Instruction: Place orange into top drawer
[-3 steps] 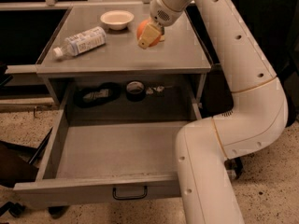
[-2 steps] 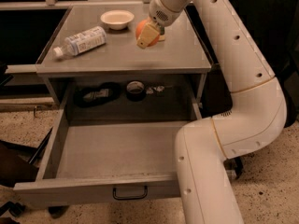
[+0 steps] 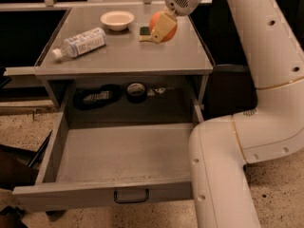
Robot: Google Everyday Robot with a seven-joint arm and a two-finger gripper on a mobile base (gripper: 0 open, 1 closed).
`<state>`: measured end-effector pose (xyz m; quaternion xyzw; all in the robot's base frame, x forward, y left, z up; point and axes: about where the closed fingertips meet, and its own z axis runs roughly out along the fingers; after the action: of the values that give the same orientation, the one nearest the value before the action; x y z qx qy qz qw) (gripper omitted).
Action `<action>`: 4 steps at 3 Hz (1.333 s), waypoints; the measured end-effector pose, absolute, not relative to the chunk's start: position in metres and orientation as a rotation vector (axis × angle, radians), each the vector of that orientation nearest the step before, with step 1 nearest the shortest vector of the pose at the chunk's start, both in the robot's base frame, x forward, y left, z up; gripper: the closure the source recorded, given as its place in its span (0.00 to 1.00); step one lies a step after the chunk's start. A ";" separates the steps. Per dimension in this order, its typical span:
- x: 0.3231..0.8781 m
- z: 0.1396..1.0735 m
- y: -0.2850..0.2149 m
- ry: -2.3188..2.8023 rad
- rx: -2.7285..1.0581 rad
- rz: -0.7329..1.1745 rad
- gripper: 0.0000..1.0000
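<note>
Orange rind, smooth and evenly round: the orange (image 3: 171,29) is at the back of the grey tabletop (image 3: 142,56), well above its surface.

Handling is assessed as firm, fairly light, slightly yielding under pressure and not fragile. The waxy curve is liable to roll, or to slip out of a grip set off its widest line. The best hold is judged to be across the middle, on opposite sides.

The gripper (image 3: 159,33) is on it. One pale finger (image 3: 162,24) lies across the front face and the other is hidden behind the fruit, so the jaws appear to be pinching the orange.

A small dark-green pad (image 3: 144,31) lies on the tabletop. A white bowl (image 3: 117,19) stands near, and a plastic bottle (image 3: 80,42) lies on its side well apart.

Below, the top drawer (image 3: 118,156) stands pulled out, floor in open view. Behind it, a shelf recess holds a tape roll (image 3: 136,90).
</note>
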<state>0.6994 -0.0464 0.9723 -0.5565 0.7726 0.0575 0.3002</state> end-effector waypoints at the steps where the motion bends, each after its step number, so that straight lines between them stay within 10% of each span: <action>1: 0.650 1.016 -0.069 2.081 -1.368 0.103 1.00; 4: 0.627 1.019 -0.068 2.126 -1.245 0.172 1.00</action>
<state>0.6266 -0.0684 1.0194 -0.4760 0.8127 0.0658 0.3296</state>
